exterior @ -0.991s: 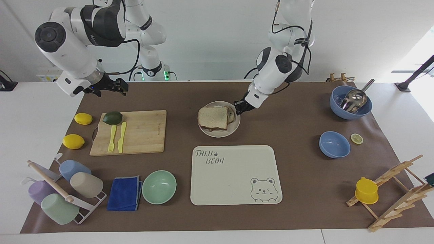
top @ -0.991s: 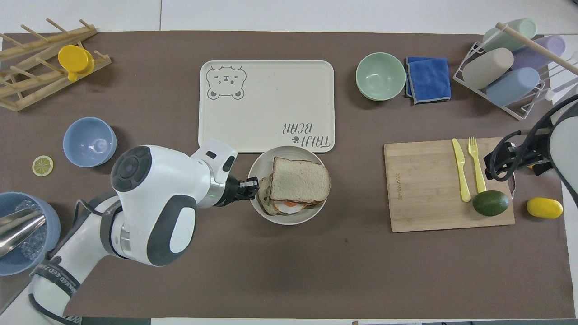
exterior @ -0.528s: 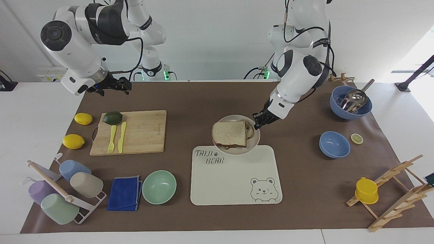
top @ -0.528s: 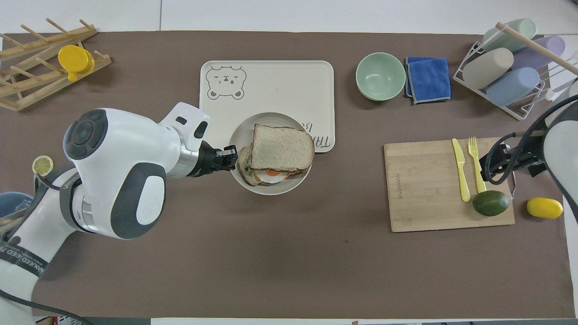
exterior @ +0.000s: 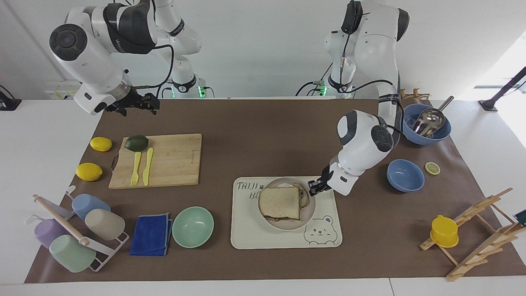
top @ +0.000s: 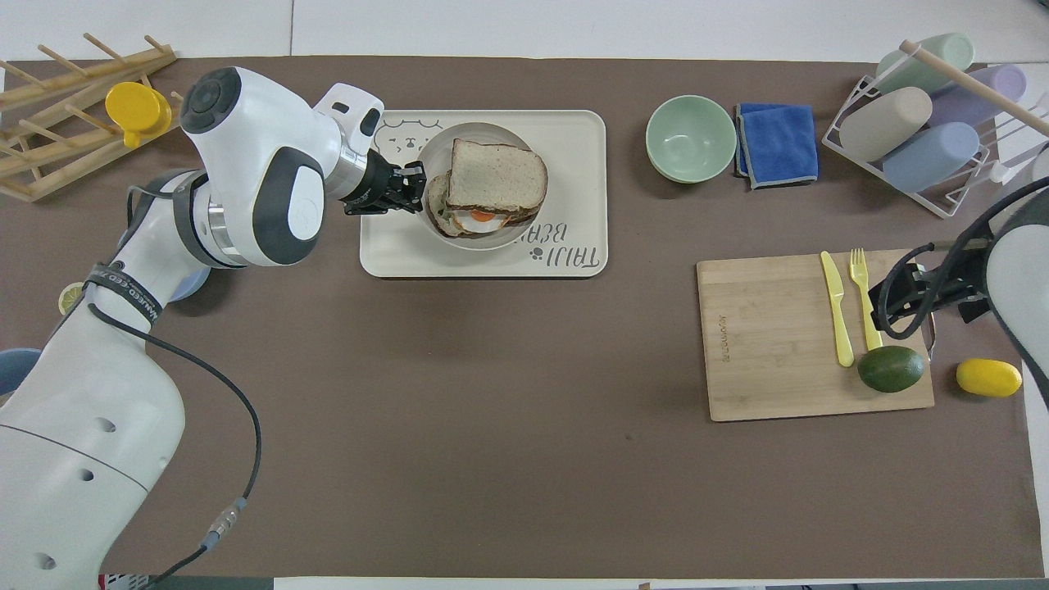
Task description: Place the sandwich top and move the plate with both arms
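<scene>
The sandwich top (exterior: 279,202) is a pale speckled bread slice. It lies on the stacked sandwich on the small round plate (exterior: 287,226). A fried egg (top: 482,217) peeks out under it in the overhead view, where the sandwich top (top: 496,174) and the plate (top: 475,244) also show. My left gripper (exterior: 315,188) is shut on the plate's rim at the side toward the left arm's end and also shows in the overhead view (top: 414,187). The plate is over the cream bear tray (exterior: 246,230); I cannot tell whether it rests on it. My right gripper (exterior: 150,102) waits in the air near the cutting board.
A mint-green bowl (exterior: 192,226) and a blue cloth (exterior: 151,234) lie beside the tray toward the right arm's end. A blue bowl (exterior: 405,175) stands beside my left arm. The cutting board (exterior: 164,160) holds an avocado and yellow cutlery.
My left gripper has carried the plate with the sandwich away from the robots, from the bare mat to over the bear tray. The right arm has barely moved.
</scene>
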`<state>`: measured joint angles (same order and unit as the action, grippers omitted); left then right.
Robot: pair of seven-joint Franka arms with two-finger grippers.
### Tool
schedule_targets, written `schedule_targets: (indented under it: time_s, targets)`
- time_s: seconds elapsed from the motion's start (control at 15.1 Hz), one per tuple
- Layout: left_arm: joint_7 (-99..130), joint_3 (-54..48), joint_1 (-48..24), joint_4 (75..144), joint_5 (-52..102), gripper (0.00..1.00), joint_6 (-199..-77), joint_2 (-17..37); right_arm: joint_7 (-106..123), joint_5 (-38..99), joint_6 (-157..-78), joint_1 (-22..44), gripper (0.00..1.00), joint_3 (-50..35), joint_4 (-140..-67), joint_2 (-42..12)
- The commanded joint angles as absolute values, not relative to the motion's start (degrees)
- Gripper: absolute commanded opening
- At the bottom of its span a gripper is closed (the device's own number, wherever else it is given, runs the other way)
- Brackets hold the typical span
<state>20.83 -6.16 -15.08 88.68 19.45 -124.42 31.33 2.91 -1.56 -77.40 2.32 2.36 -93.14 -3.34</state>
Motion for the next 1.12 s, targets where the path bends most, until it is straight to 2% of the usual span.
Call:
schedule_targets:
  time_s: [0.0, 0.26, 0.4, 0.46, 0.53, 0.73, 1.06]
  targets:
    - [20.0, -6.6, -15.2, 88.7, 17.1, 0.00, -126.6, 31.6, 2.0, -1.5, -78.1, 0.9, 1.00, 1.9, -94.5, -2.0]
    - [19.3, -6.5, -15.7, 93.6, 16.9, 0.00, -131.9, 30.7, 1.9, -1.5, -81.4, 0.9, 1.00, 2.4, -94.0, -2.0]
    - [17.8, -6.6, -15.0, 93.1, 16.9, 0.00, -130.6, 30.7, 2.2, -1.2, -82.0, 1.5, 1.00, 4.7, -93.8, -1.8]
    - [17.8, -6.6, -14.9, 92.6, 16.9, 0.38, -129.6, 30.7, 2.4, -1.1, -81.9, 1.5, 1.00, 5.5, -93.9, -1.7]
    - [17.7, -6.6, -14.9, 92.4, 17.0, 0.99, -129.0, 30.6, 2.4, -0.4, -81.9, 1.5, 1.00, 5.7, -94.0, -1.7]
    - [17.7, -6.5, -12.4, 92.5, 17.0, 1.00, -125.1, 26.9, 2.5, -0.2, -82.1, 1.5, 1.00, 5.6, -93.9, -1.7]
    - [17.7, -6.0, -6.6, 93.0, 14.8, 1.00, -114.5, 16.1, 2.6, -0.2, -82.1, 1.6, 1.00, 5.3, -93.9, -1.7]
